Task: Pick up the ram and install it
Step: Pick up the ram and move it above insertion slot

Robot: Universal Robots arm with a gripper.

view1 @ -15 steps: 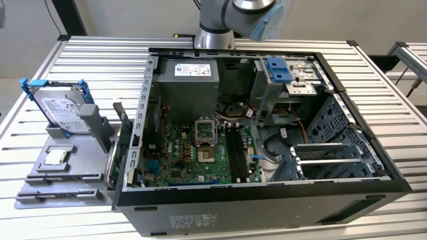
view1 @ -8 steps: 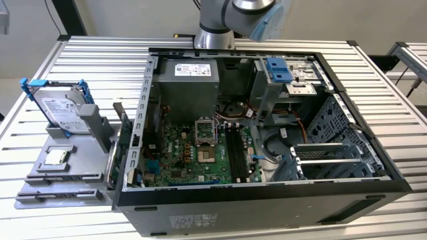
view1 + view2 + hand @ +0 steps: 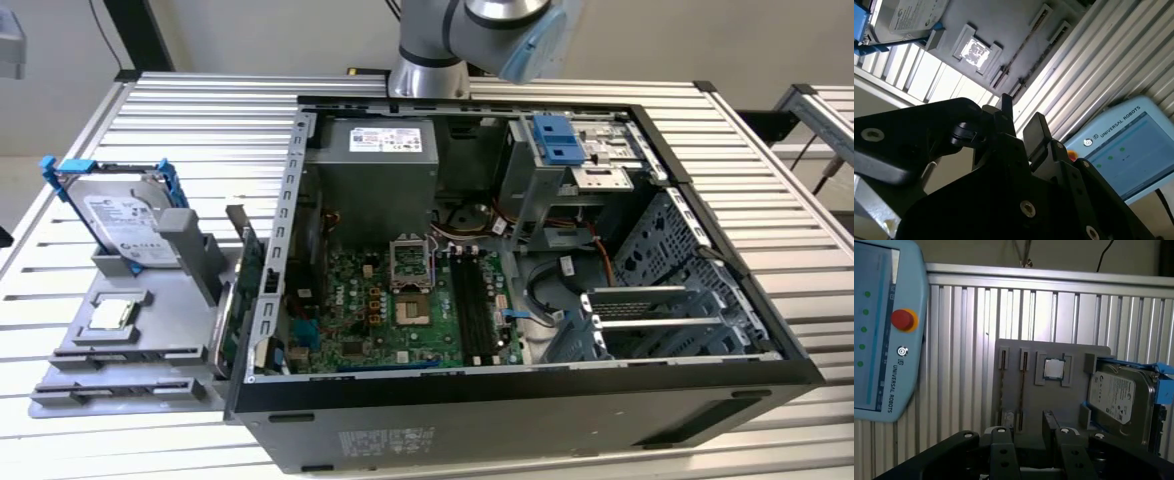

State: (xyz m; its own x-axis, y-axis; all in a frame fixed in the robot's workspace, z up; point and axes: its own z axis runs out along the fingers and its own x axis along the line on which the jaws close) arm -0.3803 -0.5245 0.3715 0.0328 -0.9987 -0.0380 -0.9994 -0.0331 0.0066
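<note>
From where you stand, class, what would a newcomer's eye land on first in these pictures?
The open computer case sits on the slatted table in the exterior view, its green motherboard exposed. At that view's left, a grey holder props a silver hard drive in a blue bracket.

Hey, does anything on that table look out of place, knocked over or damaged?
Nothing stands out. The hard drive leans tilted on the grey tray, but its stand seems made to hold it that way. The computer case lies open on its side. The gripper is open and empty.
</note>
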